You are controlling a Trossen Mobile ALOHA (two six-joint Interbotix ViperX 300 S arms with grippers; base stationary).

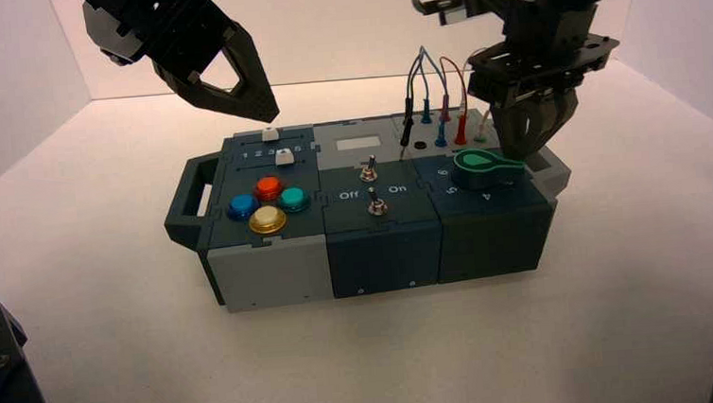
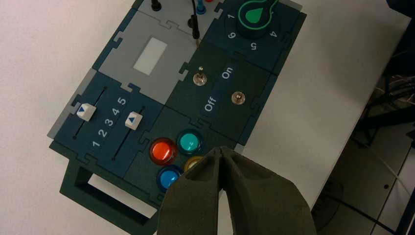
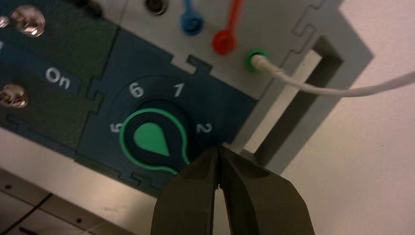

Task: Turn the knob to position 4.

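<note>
The green teardrop knob (image 1: 483, 162) sits on the dark box's right end, and its pointer arm reaches toward the box's right edge. In the right wrist view the knob (image 3: 152, 138) lies among the digits 5, 6, 1 and 2, and its pointer tip runs under my fingers. The digit 4 (image 1: 486, 196) is at the ring's front; it also shows in the left wrist view (image 2: 274, 34) and is hidden in the right wrist view. My right gripper (image 1: 522, 148) is shut, tips (image 3: 219, 150) at the pointer's end beside digit 2. My left gripper (image 1: 259, 104) is shut, parked high over the box's left.
The box carries coloured dome buttons (image 1: 267, 203) and two sliders (image 1: 276, 145) on the left, two toggle switches (image 1: 372, 186) between Off and On in the middle, and plugged wires (image 1: 435, 92) behind the knob. A white wire (image 3: 342, 90) leaves a green socket near the right handle.
</note>
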